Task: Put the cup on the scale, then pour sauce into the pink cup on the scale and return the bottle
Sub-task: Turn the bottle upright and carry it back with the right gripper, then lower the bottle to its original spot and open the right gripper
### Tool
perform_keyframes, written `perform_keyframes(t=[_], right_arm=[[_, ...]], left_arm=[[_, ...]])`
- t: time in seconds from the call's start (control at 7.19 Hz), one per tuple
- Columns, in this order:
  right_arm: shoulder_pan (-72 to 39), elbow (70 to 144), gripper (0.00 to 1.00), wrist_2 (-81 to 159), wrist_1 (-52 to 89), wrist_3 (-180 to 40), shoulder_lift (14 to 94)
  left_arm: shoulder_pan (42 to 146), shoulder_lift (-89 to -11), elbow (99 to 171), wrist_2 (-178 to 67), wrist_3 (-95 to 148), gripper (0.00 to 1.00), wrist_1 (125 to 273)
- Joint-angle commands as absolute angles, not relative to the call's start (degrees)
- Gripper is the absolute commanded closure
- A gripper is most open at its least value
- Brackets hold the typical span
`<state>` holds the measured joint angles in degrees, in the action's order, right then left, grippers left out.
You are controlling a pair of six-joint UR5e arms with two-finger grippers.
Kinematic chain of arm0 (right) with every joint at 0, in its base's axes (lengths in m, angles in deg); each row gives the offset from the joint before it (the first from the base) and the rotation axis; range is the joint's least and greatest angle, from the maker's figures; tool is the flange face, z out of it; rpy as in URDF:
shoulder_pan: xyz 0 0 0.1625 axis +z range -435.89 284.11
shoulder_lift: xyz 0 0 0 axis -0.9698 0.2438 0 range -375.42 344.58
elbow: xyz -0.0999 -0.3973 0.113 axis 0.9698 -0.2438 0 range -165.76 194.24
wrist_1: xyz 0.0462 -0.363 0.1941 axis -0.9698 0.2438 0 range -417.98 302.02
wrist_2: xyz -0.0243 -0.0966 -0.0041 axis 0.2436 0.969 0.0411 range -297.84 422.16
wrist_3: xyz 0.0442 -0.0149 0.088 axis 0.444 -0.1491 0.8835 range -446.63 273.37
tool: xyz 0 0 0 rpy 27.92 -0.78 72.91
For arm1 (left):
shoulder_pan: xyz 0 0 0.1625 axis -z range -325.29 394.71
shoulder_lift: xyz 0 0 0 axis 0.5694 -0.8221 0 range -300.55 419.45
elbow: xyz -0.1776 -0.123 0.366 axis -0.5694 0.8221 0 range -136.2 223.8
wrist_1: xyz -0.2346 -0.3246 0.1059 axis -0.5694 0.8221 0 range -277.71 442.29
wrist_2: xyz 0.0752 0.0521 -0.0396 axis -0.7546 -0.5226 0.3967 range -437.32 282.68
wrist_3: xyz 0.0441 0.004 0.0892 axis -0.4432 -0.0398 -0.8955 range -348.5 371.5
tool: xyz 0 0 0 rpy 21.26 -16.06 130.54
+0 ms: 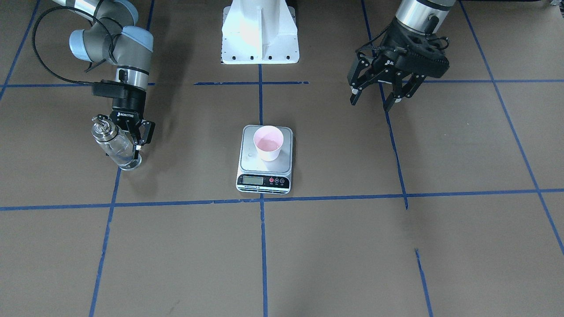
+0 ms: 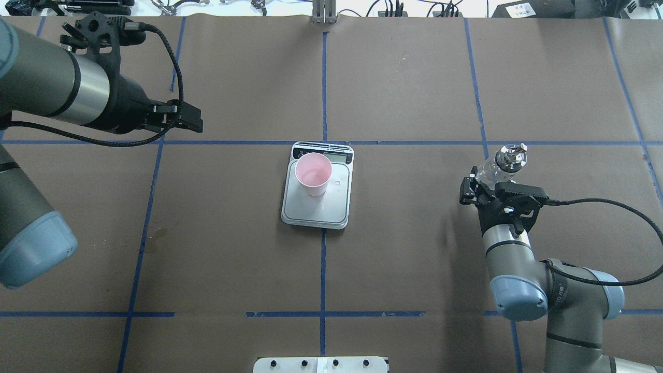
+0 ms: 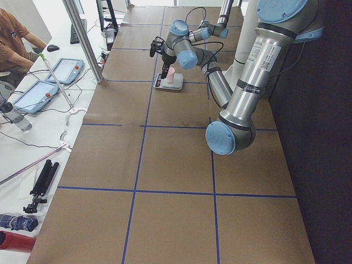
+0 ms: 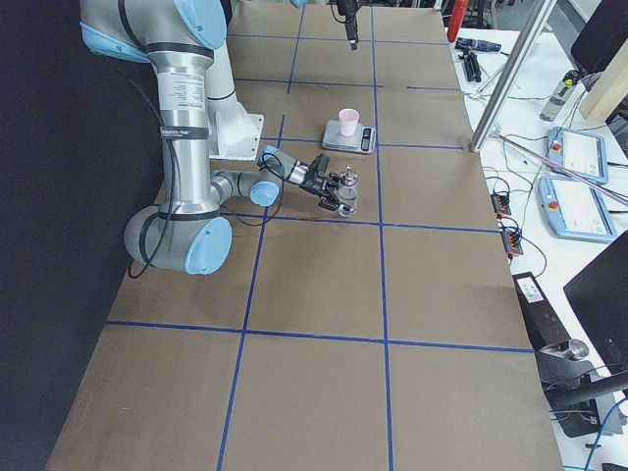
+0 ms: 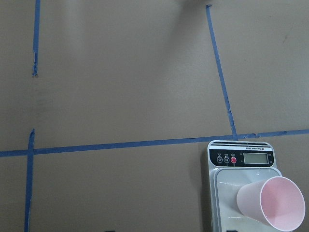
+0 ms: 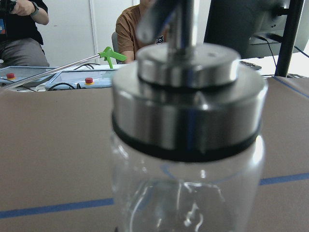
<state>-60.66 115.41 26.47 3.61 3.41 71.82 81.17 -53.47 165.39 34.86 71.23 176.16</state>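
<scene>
The pale pink cup (image 1: 267,143) stands upright on the silver scale (image 1: 249,165) at the table's middle, with a wet sheen inside it. Both also show in the overhead view, cup (image 2: 313,173) on scale (image 2: 316,210), and in the left wrist view, cup (image 5: 273,203) on scale (image 5: 241,159). My right gripper (image 1: 128,147) is shut on the clear glass bottle (image 1: 112,143), whose base rests on the table far to the scale's side. The bottle's silver cap fills the right wrist view (image 6: 188,96). My left gripper (image 1: 376,97) is open and empty, raised off the table on the other side.
The white robot base plate (image 1: 260,39) stands behind the scale. Blue tape lines grid the brown table. A small droplet (image 2: 337,182) lies on the scale platform. Operators, tablets (image 4: 579,157) and cables sit beyond the table's far edge.
</scene>
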Motion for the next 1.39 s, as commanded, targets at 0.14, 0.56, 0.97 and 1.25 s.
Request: perform_keyframes(t=[0.14,0.56,0.97,1.25], right_arm=[[-61.82,115.49,1.00,26.30,3.54,5.55,72.55],[-62.88,115.75,1.00,26.30,3.54,6.09,74.66],[-63.41,116.19,1.00,26.13,3.54,6.09,74.93],[-63.58,116.98,1.00,26.13,3.54,6.09,75.01]], left_arm=[[81.11,-53.40,165.52,34.83,71.27,0.19,176.16],[81.11,-53.40,165.52,34.92,71.27,0.19,176.16],[81.11,-53.31,165.52,34.83,71.27,0.19,176.16],[81.11,-53.31,165.44,34.83,71.27,0.19,176.16]])
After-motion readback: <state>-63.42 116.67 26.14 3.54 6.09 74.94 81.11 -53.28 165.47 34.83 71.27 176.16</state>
